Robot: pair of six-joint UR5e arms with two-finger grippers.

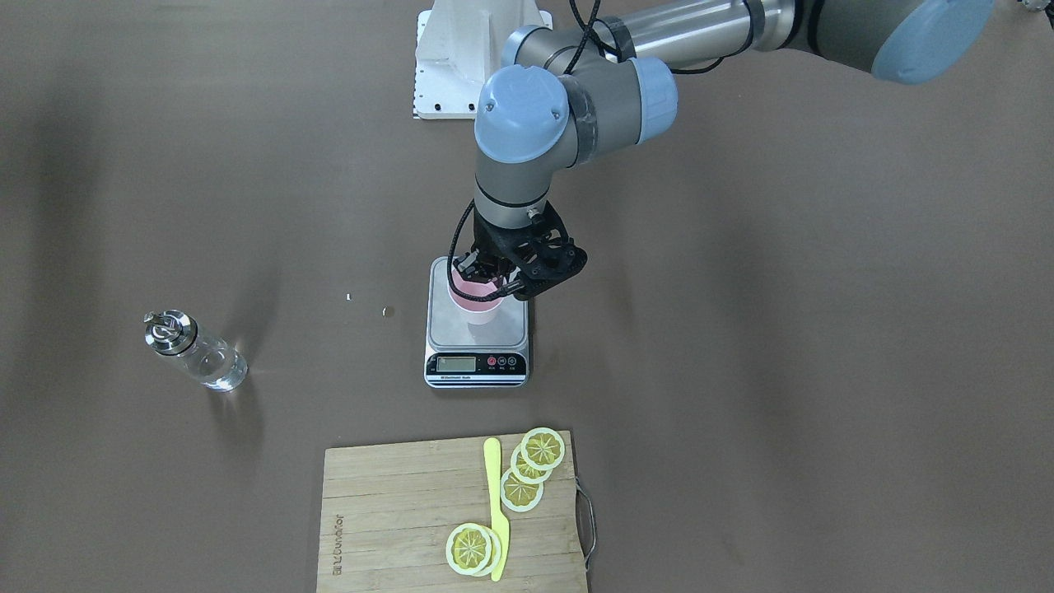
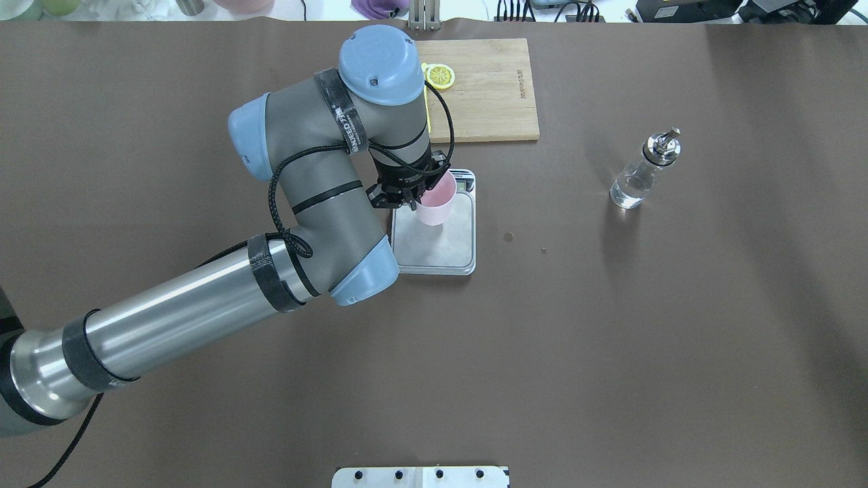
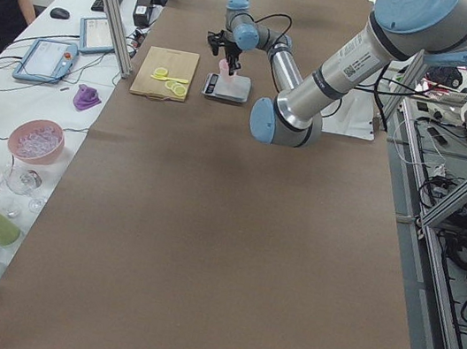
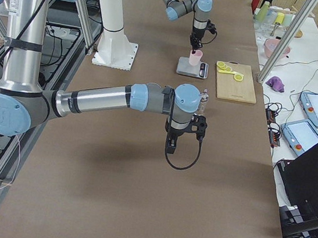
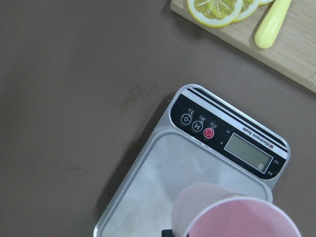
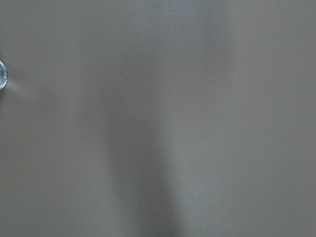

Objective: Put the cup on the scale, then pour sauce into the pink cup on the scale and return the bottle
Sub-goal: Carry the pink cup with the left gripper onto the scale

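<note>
Left hand [image 1: 487, 278] is clamped on the rim of the pink cup [image 1: 478, 303]. The cup sits a bit tilted over the scale [image 1: 458, 331] and its steel platform (can't tell if the base actually touches). The bottle [image 1: 198, 354] stands upright on the bench [image 1: 741, 329], well off to the scale's right in the overhead view. Right hand [image 4: 170, 147] hangs over bare bench further right, and I can't tell if it's clenched or released. A cutting board [image 1: 395, 511] with lemon slices [image 1: 543, 449] lies just past the scale on the far side.

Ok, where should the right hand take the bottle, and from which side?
I'd take the bottle by its glass body, below the metal cap, coming in level from the side: it stands upright, apart from other things, and the spouted cap blocks a top grip.
</note>
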